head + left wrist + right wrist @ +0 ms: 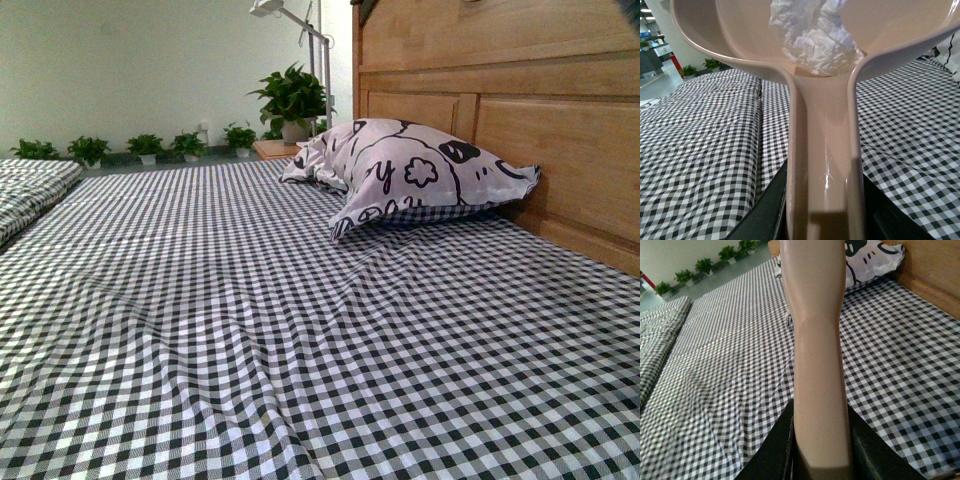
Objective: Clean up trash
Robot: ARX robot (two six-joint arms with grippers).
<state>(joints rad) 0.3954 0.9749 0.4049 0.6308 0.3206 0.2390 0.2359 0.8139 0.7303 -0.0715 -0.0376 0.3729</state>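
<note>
One crumpled white tissue wad (812, 37) lies in a smooth beige plastic dustpan (740, 35); both claws clamp beige handles.

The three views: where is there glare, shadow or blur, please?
Front view: evenly lit, soft shadow under the pillow, far plants slightly soft. Left wrist view: a small glare spot on the dustpan handle; the tissue wad is sharp. Right wrist view: soft sheen on the beige handle, its near end in shadow.
</note>
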